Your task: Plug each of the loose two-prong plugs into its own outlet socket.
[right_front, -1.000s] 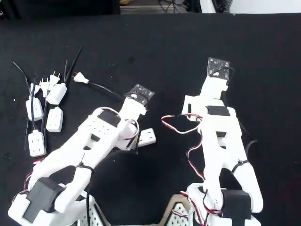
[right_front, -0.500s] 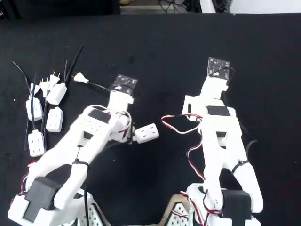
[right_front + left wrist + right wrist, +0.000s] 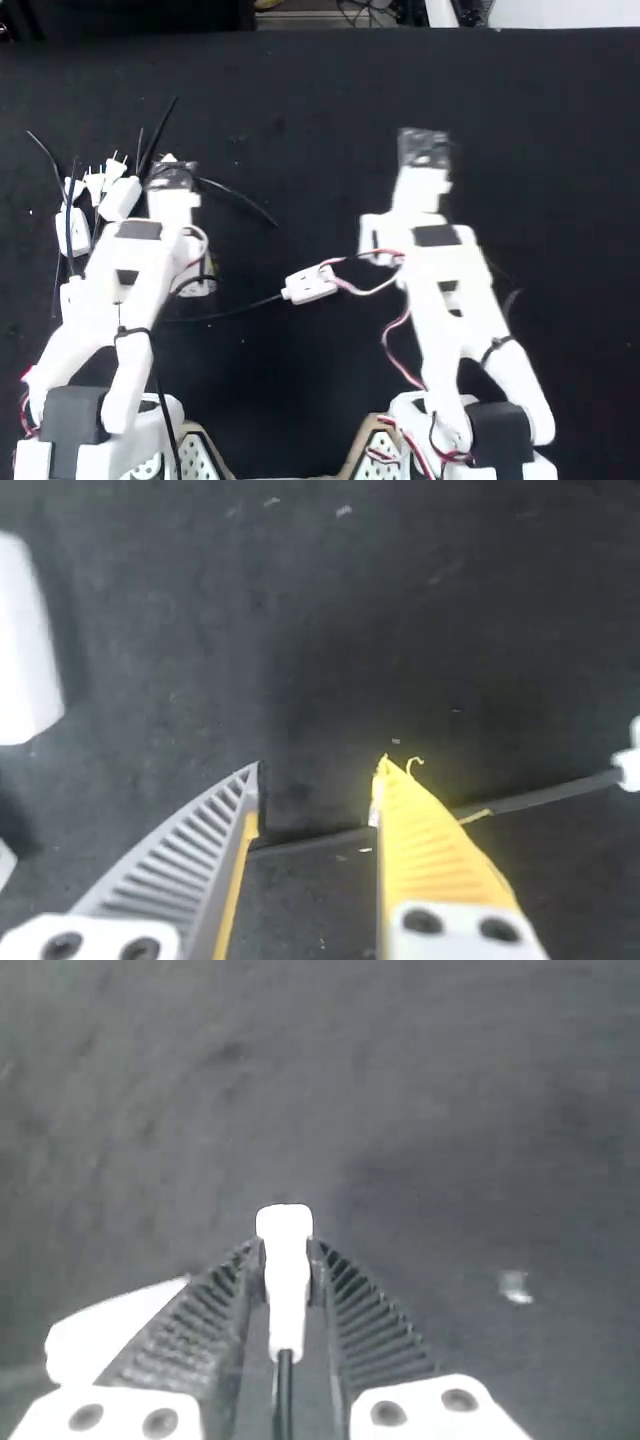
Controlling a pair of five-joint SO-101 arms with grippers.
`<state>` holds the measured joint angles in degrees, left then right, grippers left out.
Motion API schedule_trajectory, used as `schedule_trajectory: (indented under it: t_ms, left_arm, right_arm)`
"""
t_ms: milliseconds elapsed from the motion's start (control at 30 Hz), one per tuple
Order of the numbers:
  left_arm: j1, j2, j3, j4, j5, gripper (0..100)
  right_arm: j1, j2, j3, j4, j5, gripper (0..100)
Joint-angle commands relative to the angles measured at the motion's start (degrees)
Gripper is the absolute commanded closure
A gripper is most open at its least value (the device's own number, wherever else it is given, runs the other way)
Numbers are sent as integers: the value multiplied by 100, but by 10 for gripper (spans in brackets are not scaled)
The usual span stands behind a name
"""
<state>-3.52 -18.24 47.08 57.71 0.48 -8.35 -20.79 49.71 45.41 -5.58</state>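
Right jaws pinch tight on a white two-prong plug (image 3: 285,1260), black cord (image 3: 283,1385) running back btwn them. Gripped by the smooth moulded body, prob. so the prongs face forward for insertion. Left jaws stand part open w/ nothing btwn, ribbed pads (image 3: 195,845), one yellow, over the matte black counter (image 3: 400,600), next to the far-left cluster of loose plugs (image 3: 115,165) and boxy white sockets (image 3: 72,228). One socket block (image 3: 310,284) lies mid-counter, btwn the arms.
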Motion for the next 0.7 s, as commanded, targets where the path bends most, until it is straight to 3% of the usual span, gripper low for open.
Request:
schedule_trajectory:
  t_ms: [0,167,300,667]
  left_arm:
    - [-145,-202,75,-123,26,816]
    - [-207,-202,787,-1125,26,816]
    - [-286,-202,840,-1275,26,816]
    - [-400,-202,1103,-1723,70,816]
  right_arm:
    - [-536,-224,-488,598,571,987]
    - [-686,-224,-1596,2075,818,987]
    - [-686,-224,-2141,2831,818,987]
    - [-1275,426,-2686,3376,826,987]
